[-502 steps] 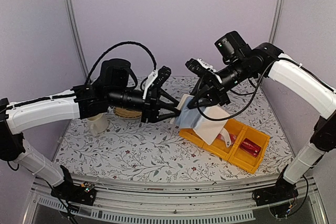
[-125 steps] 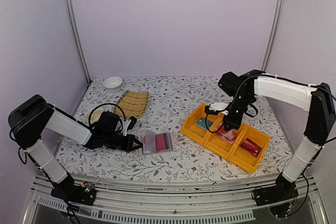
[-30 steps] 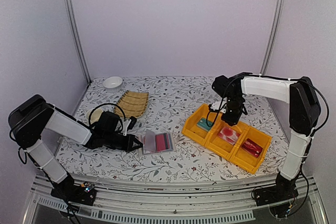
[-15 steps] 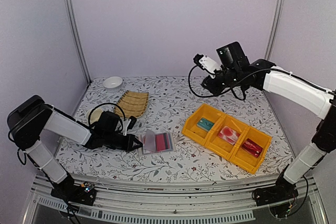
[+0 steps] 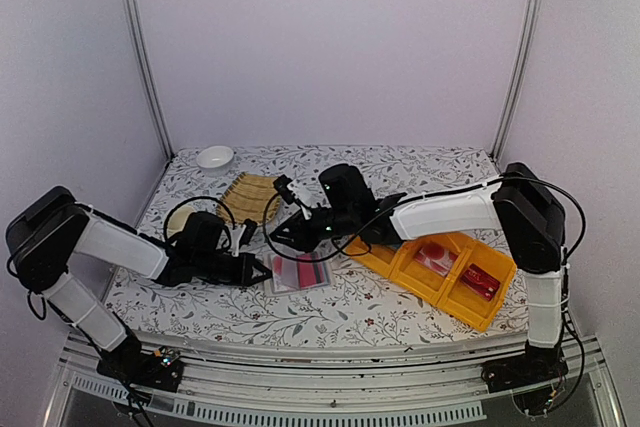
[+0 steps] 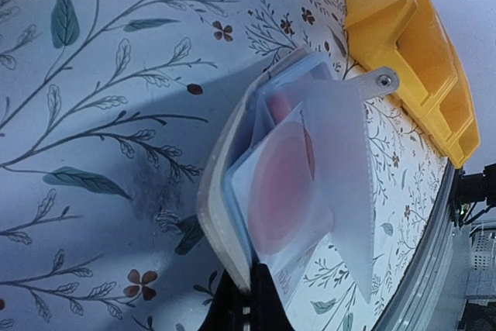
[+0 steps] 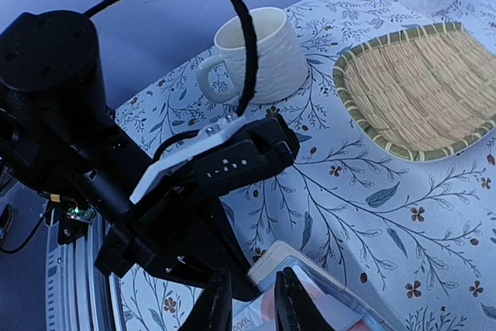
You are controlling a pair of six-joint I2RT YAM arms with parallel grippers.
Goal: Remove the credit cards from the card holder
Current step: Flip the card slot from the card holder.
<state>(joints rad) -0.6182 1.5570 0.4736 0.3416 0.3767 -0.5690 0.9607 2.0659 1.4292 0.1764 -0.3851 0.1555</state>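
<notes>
Left gripper [image 5: 264,269], lower left, is clamped on the edge of the card holder [image 5: 300,272], which lies open centre-frame: beige outside, grey-blue pockets, and we see a red-circled card [image 6: 283,180] under a clear flap. Print [image 7: 225,165] on that gripper's housing is too small to read. Right gripper [image 7: 252,300] hovers over the holder's corner, fingers seemingly slightly apart. Right of it, red items lie in the yellow tray [image 5: 447,303].

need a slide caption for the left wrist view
Left gripper pinches the open card holder by its beige edge, red-circle card in a clear pocket, yellow tray beyond.
</notes>
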